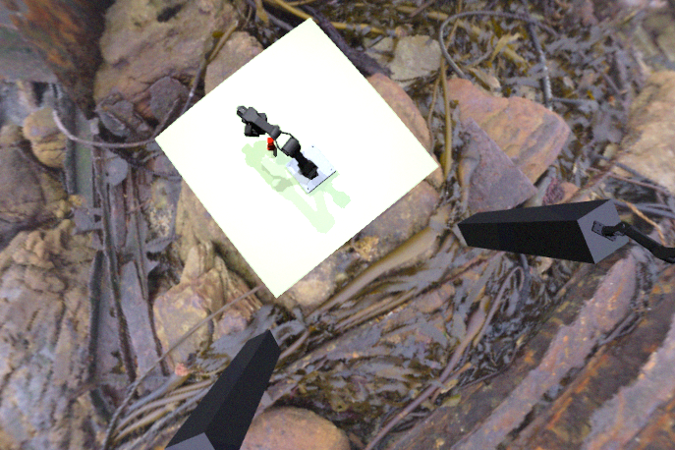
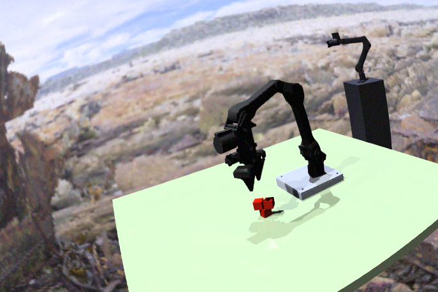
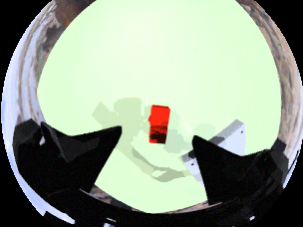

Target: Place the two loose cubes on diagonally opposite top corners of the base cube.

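1. While the end effector (image 2: 250,180) hangs wide open and empty at the frame's middle, the red cubes (image 2: 263,203) sit just below it, together.
2. Both cubes rest on the base cube (image 2: 266,213), on the desk (image 2: 363,220).

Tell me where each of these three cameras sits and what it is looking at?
Top: high overhead, looking down on the pale green table, the whole arm and red cubes.
Exterior: off the table's side, looking across at the arm, the open gripper above the red cube stack.
Wrist: on the arm's end, looking down past both gripper fingers at the red cubes.
Shared: all three show the cubes on the green table.
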`<state>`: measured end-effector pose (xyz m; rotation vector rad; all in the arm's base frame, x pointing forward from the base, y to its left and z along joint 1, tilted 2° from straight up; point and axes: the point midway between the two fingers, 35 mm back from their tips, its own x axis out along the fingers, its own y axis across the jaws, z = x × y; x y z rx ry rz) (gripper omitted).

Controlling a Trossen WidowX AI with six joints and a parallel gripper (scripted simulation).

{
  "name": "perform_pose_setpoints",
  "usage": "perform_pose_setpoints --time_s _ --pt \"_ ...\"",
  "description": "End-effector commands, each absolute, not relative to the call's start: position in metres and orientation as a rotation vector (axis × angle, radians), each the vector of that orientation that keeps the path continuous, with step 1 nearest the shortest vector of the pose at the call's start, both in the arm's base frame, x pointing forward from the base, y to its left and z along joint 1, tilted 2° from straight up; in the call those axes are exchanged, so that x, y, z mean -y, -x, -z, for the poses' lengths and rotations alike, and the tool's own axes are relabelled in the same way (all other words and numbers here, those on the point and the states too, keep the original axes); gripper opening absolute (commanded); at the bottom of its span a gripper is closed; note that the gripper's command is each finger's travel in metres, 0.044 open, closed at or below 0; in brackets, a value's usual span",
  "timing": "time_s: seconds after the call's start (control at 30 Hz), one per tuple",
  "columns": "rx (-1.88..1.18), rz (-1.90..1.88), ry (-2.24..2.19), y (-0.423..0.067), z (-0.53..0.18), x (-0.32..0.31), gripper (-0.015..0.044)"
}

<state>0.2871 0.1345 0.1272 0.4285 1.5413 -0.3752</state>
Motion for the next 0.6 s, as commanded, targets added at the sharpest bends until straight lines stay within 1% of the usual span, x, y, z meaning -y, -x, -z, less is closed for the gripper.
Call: perform_pose_setpoints --time_s 0.0,0.2,0.27,0.57 --pt "-1.543 0.369 -0.425 -0.271 -0.129 -0.163 0.04" --pt "-1.549 0.366 -0.429 -0.214 -0.133 -0.23 0.04" --pt "-1.551 0.366 -0.429 -0.199 -0.134 -0.242 0.04" --pt "-1.551 0.366 -0.429 -0.198 -0.134 -0.243 0.04"
